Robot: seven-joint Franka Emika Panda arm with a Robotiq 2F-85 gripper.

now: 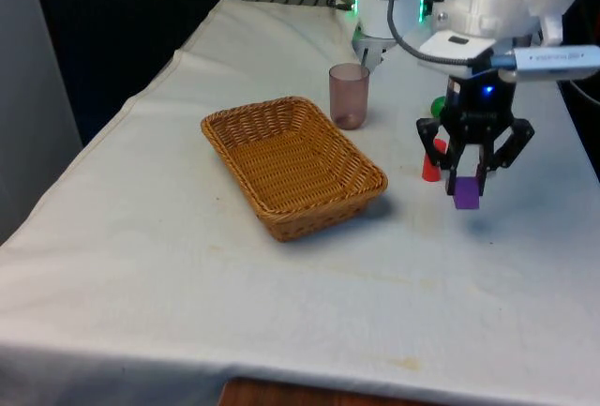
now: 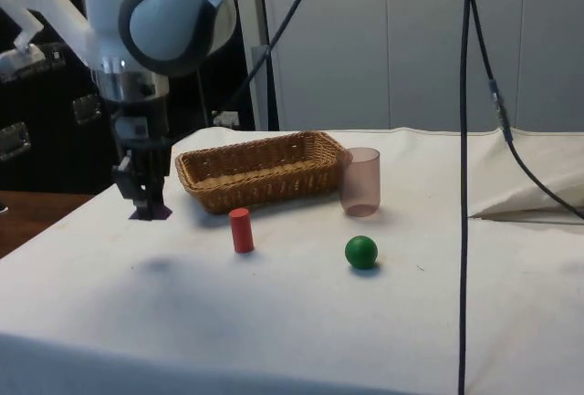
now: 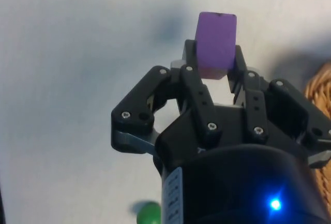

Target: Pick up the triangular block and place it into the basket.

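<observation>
We have the black two-finger gripper (image 1: 466,184) closed on a small purple block (image 1: 466,194), which hangs clear of the white tablecloth (image 1: 187,265) with its shadow below it. In the wrist view the purple block (image 3: 215,43) sticks out well past the fingertips (image 3: 190,58), so we judge the hold to sit on only its upper part. From the side it shows sloping sides, which suggest a triangular outline.

Taking the front view as a clock face centred on the gripper, the oblong woven wicker basket (image 1: 291,164) lies towards nine o'clock, well apart. The short red cylinder (image 1: 431,162) stands just beside the gripper at about ten o'clock, the translucent pink cup (image 1: 349,95) farther out near ten, and the green ball (image 1: 438,104) near eleven.

Our main worry is the block slipping or twisting out during the carry, given that shallow grip. A low sideways pass could also knock over the red cylinder or catch the block on the basket's near rim; releasing early would drop it on the cloth.
</observation>
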